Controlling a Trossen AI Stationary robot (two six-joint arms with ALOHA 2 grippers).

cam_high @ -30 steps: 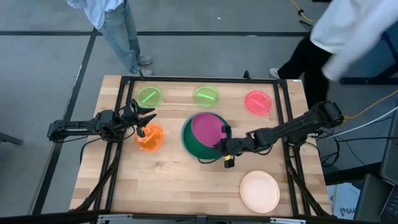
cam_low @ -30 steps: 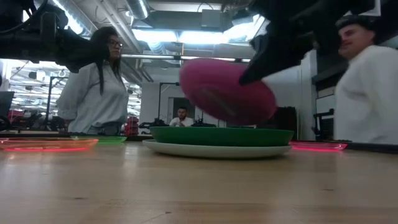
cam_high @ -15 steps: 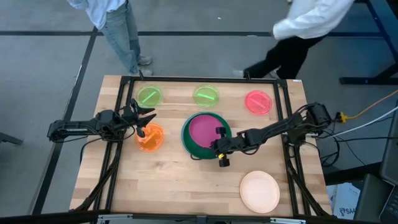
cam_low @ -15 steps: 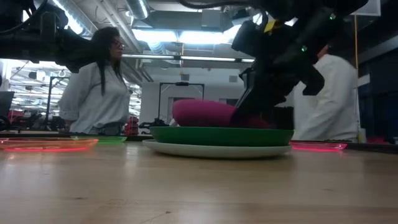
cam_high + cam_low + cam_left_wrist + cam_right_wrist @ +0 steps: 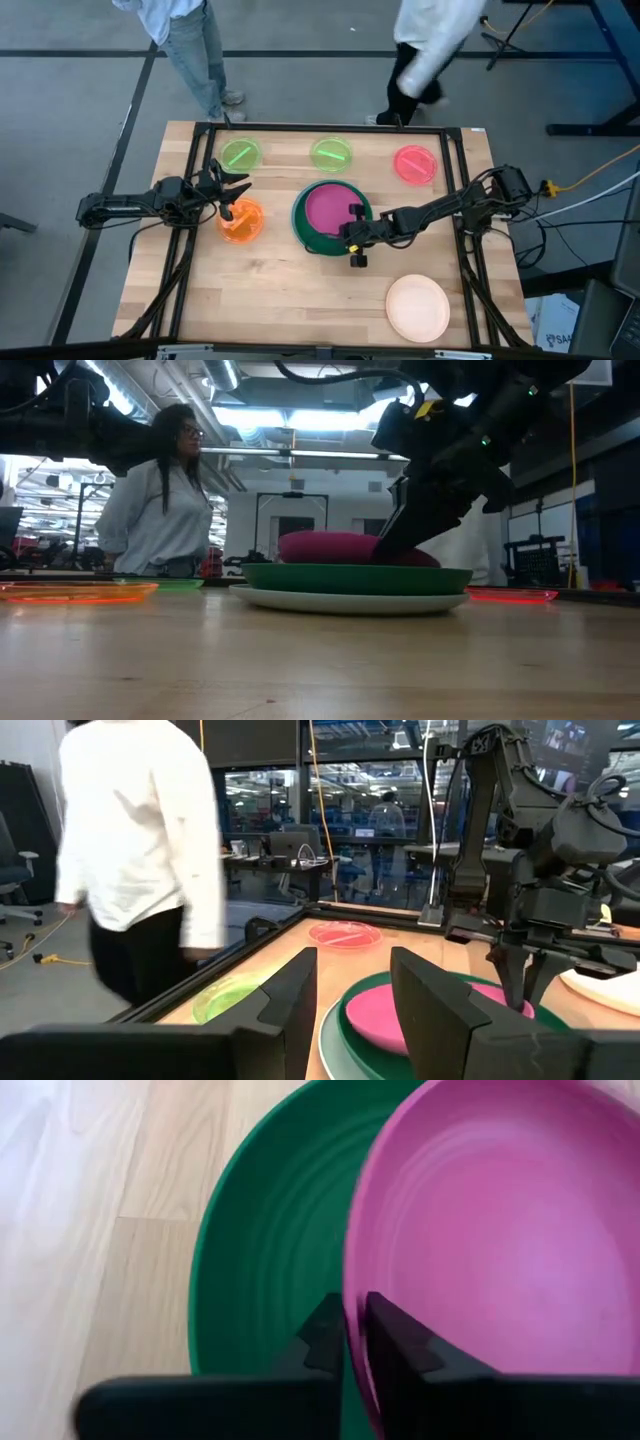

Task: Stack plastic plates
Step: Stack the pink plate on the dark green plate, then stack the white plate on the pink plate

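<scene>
The magenta plate (image 5: 328,208) lies inside the dark green plate (image 5: 305,232), which sits on a light blue plate (image 5: 350,601). My right gripper (image 5: 352,238) is starting to open on the magenta plate's near-right rim. My left gripper (image 5: 234,196) is open and hovers over the far edge of the orange plate (image 5: 241,222); in its wrist view its fingers (image 5: 355,1005) stand apart. Two lime green plates (image 5: 240,154) (image 5: 331,154) and a pink plate (image 5: 415,163) lie flat along the far side. The peach plate (image 5: 417,307) lies flat at the near right. My right gripper has the magenta plate's rim (image 5: 352,1295) between its two fingers (image 5: 322,1332), one on each face of the edge. It comes slanting down from the table's right side. The plate rests in the green plate (image 5: 260,1250), nearly flat.
Black frame rails run along the table's left, far and right sides (image 5: 455,150). Bare wood shows at the near left (image 5: 250,290). People stand and walk beyond the far edge (image 5: 430,40) (image 5: 160,500).
My right gripper has moved down and toward the table's left, and is starting to open on the magenta plate. The plate, tilted and lifted above the green plate a second ago, has come down into it and levelled out. A person has walked leftward behind the far edge.
</scene>
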